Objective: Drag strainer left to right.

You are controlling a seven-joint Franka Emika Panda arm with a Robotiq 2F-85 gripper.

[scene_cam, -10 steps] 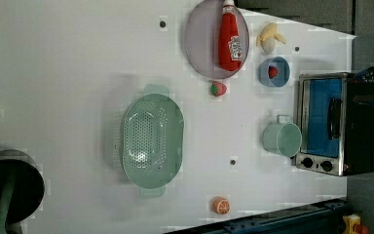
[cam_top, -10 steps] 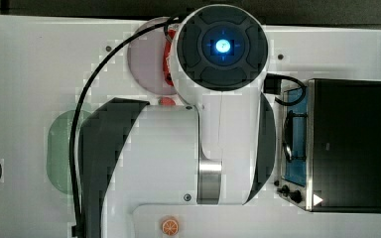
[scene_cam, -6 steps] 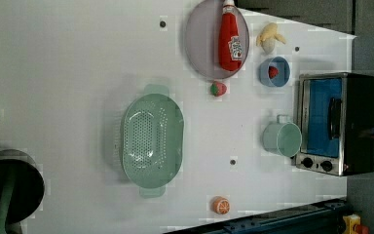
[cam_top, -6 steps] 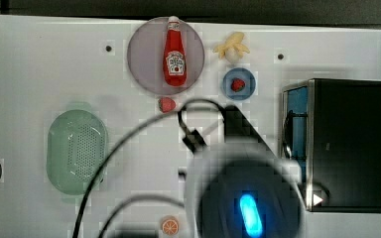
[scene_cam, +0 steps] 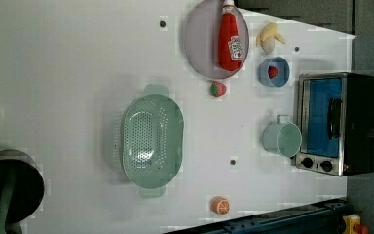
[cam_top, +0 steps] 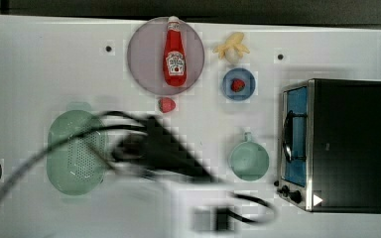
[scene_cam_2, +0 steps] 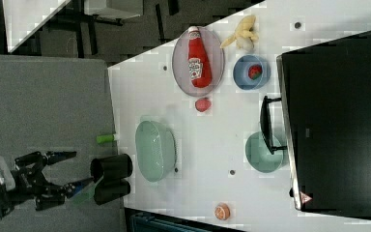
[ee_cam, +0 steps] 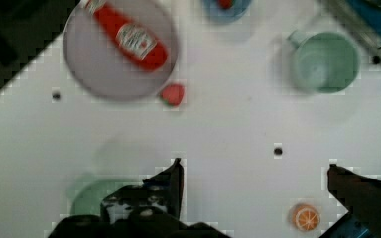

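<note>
The strainer (scene_cam: pixel 152 139) is a pale mint-green oval colander. It rests on the white table (scene_cam: pixel 68 58), toward the top view's left (cam_top: pixel 77 151). My arm (cam_top: pixel 163 148) is a dark blur over the table just to the top view's right of the strainer. In the wrist view my gripper (ee_cam: pixel 255 171) hangs open, well above the table. Its two fingers (ee_cam: pixel 176 173) stand far apart with nothing between them. The strainer (ee_cam: pixel 92 196) peeks out beside one finger, partly hidden by it. In the right view the gripper (scene_cam_2: pixel 75 169) floats clear of the strainer (scene_cam_2: pixel 155 150).
A teal mug (cam_top: pixel 248 159) stands by the toaster oven (cam_top: pixel 337 144). A ketchup bottle (cam_top: pixel 174 54) lies on a purple plate (cam_top: pixel 144 64), with a strawberry (cam_top: pixel 166 104), a blue bowl (cam_top: pixel 238 84) and a banana (cam_top: pixel 232 48) nearby. An orange (scene_cam: pixel 220 204) lies near the table edge.
In the top view the arm has swung off the plate area, down across the table, and now blurs beside the strainer. The strainer has not moved.
</note>
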